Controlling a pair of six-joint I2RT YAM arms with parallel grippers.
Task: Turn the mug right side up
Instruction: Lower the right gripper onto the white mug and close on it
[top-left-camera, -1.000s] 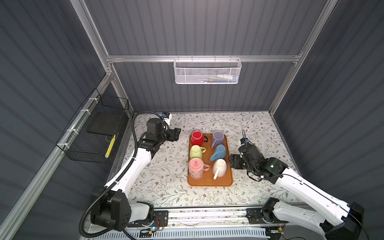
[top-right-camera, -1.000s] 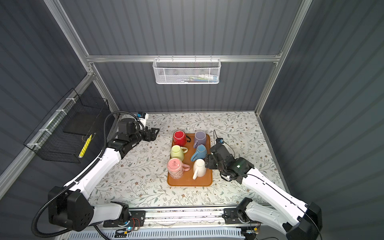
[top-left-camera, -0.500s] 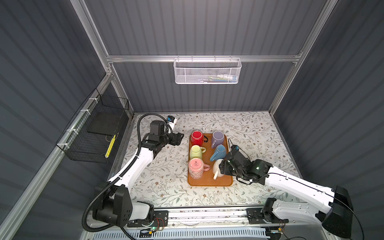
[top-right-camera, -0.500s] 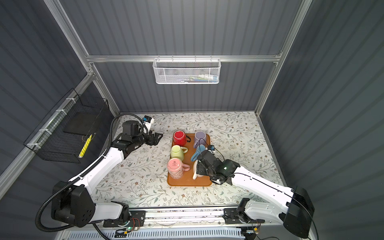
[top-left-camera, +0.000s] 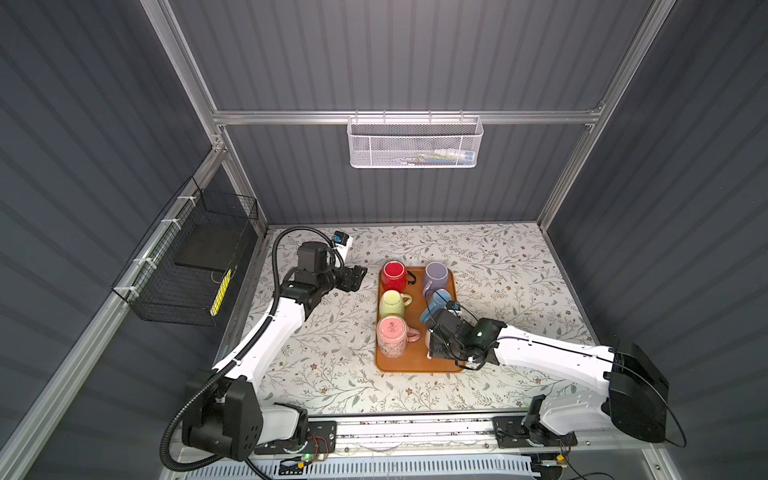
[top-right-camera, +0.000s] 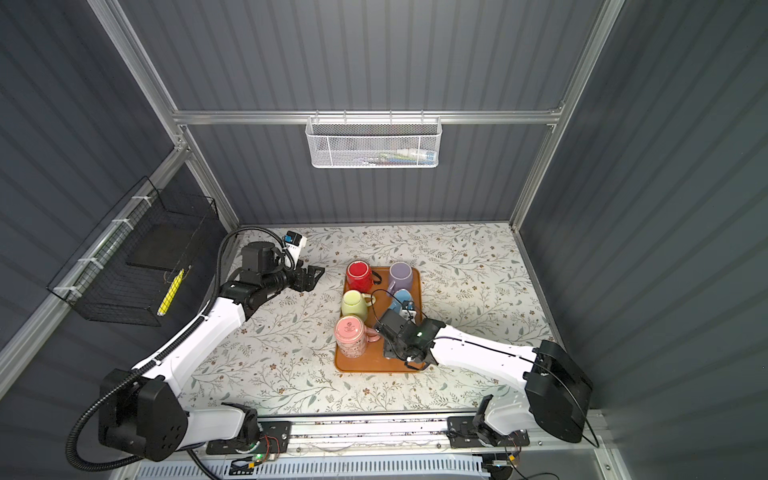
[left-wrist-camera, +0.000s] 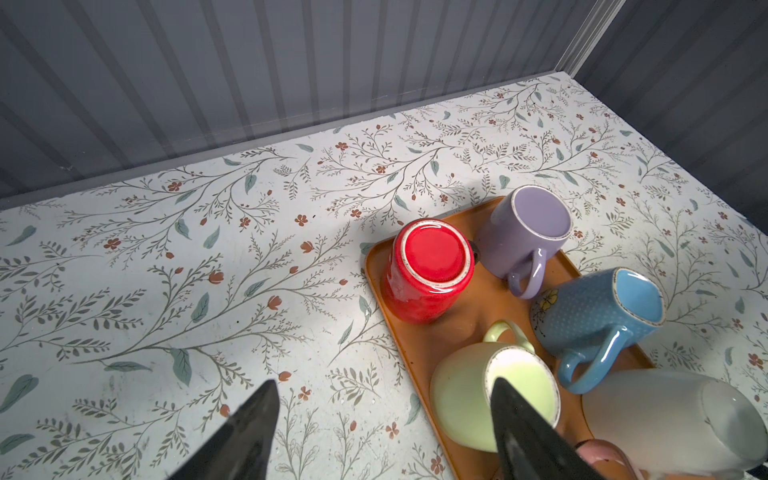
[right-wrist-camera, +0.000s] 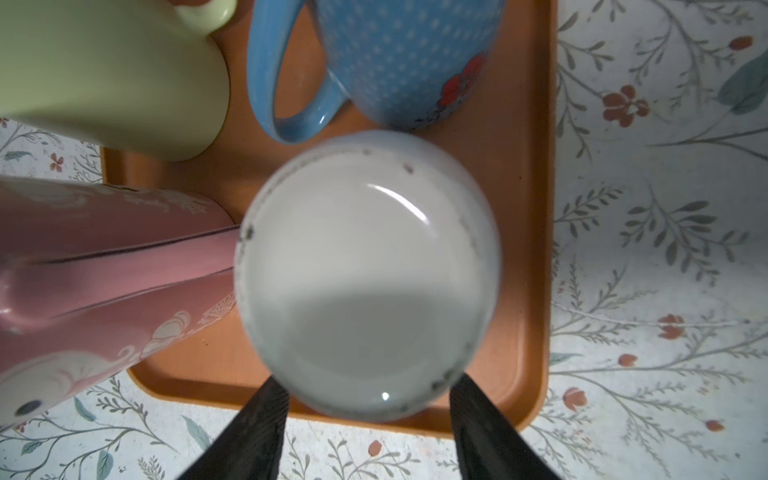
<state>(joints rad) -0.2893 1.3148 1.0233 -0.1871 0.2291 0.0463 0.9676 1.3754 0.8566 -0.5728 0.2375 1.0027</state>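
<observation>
**A:** Where is the mug that needs turning?

**B:** Probably the white mug (right-wrist-camera: 365, 270). It stands bottom up in the lower right corner of the orange tray (top-left-camera: 415, 361), near the centre of both top views. The right gripper (top-left-camera: 438, 347) almost hides it there.

**A:** Is that gripper holding it?

**B:** In the right wrist view its two dark fingers (right-wrist-camera: 257, 428) rise from the lower edge of the frame, one on each side of the mug's round base. The jaws are spread. I cannot tell whether they touch its wall. The straddle suggests a side grasp, so the mug can be lifted and rolled over.

**A:** What sits around it?

**B:** The pink mug (right-wrist-camera: 104, 270) lies just beside it at the left of that frame, and the blue mug (right-wrist-camera: 395, 58) is above. Space looks tight.

**A:** And the other arm?

**B:** The left gripper (top-left-camera: 353, 276) hovers open and empty over the floral table (top-left-camera: 324, 332), left of the tray. It is probably kept out of the way.
</observation>
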